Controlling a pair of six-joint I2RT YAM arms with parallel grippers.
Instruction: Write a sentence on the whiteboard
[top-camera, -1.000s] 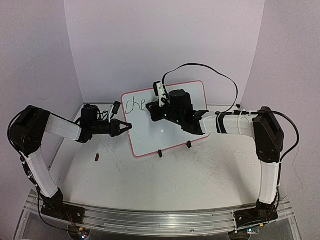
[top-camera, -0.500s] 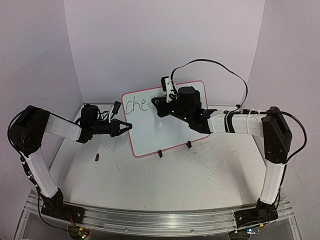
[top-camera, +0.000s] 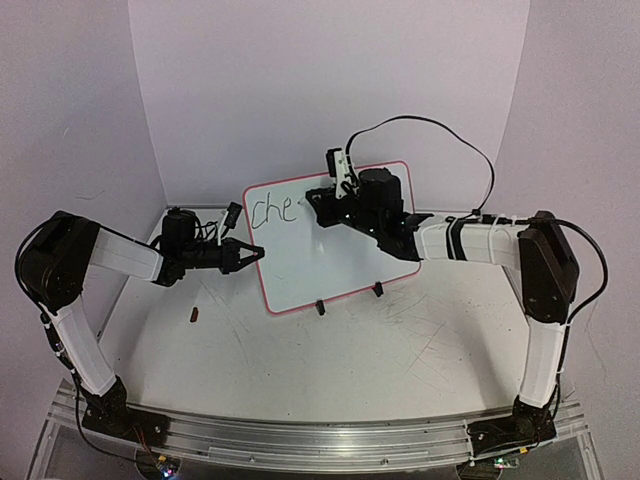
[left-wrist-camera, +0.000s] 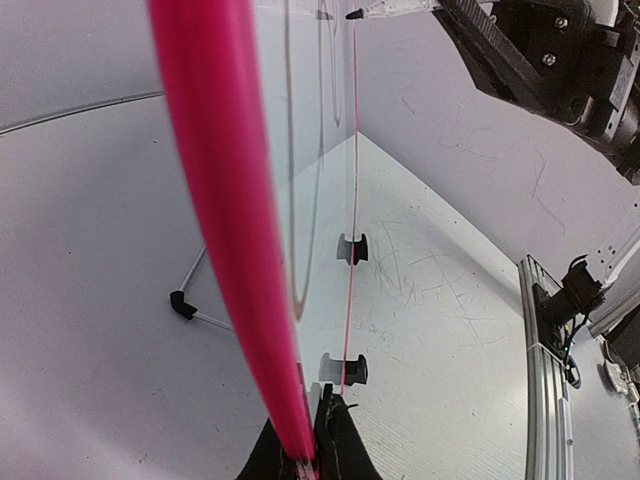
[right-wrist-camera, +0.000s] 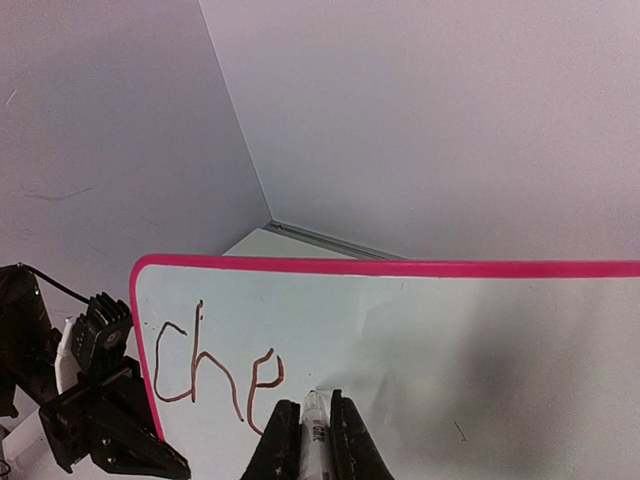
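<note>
The whiteboard (top-camera: 325, 268) stands tilted on the table, white with a pink rim (left-wrist-camera: 225, 200). Its upper left carries the letters "che" (top-camera: 272, 211), the visible part of the sentence (right-wrist-camera: 215, 375). My left gripper (top-camera: 258, 254) is shut on the board's left edge, its jaws pinching the rim (left-wrist-camera: 308, 455). My right gripper (top-camera: 322, 196) is shut on a marker (right-wrist-camera: 316, 432). The marker's tip (left-wrist-camera: 352, 14) sits just right of the "e", close to the board face (right-wrist-camera: 450, 340). I cannot tell whether it touches.
Two black clip feet (top-camera: 320, 307) (top-camera: 378, 291) hold the board's lower edge. A small dark object (top-camera: 194, 315) lies on the table left of the board. Walls close in behind and on both sides. An aluminium rail (top-camera: 300, 440) runs along the near edge.
My right gripper has moved slightly up and right across the board with the marker, staying near the "e". The left gripper and the board have not moved.
</note>
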